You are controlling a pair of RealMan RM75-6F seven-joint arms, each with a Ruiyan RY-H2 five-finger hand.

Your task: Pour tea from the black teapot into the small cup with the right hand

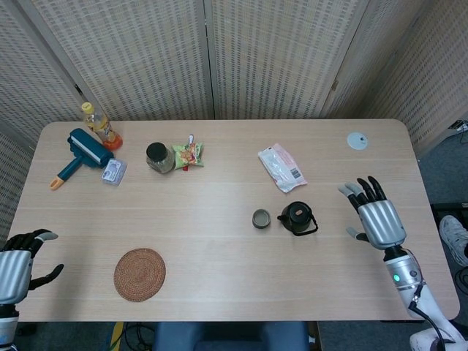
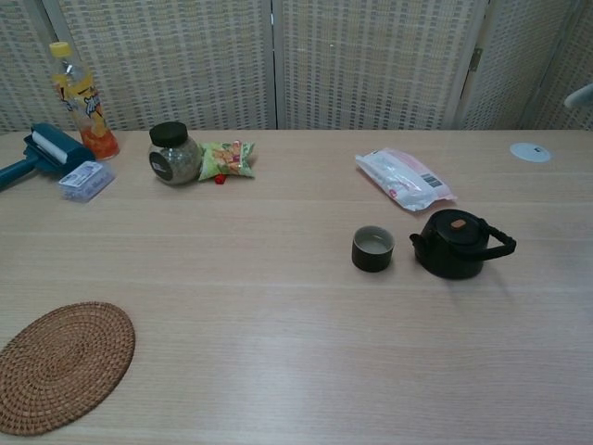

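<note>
The black teapot (image 1: 297,217) (image 2: 457,244) stands upright on the table, spout toward the small dark cup (image 1: 261,219) (image 2: 372,248) just to its left. My right hand (image 1: 375,215) hovers well to the right of the teapot, fingers spread, holding nothing; the chest view shows only a fingertip (image 2: 581,94) at its right edge. My left hand (image 1: 16,265) stays at the table's near left corner, fingers apart and empty.
A pink-white packet (image 1: 281,167) lies behind the teapot. A woven coaster (image 1: 140,273) sits near left. Glass jar (image 1: 159,156), snack bag (image 1: 188,155), bottle (image 1: 100,126), lint roller (image 1: 82,152) and small box (image 1: 113,171) line the far left. A white disc (image 1: 357,141) lies far right.
</note>
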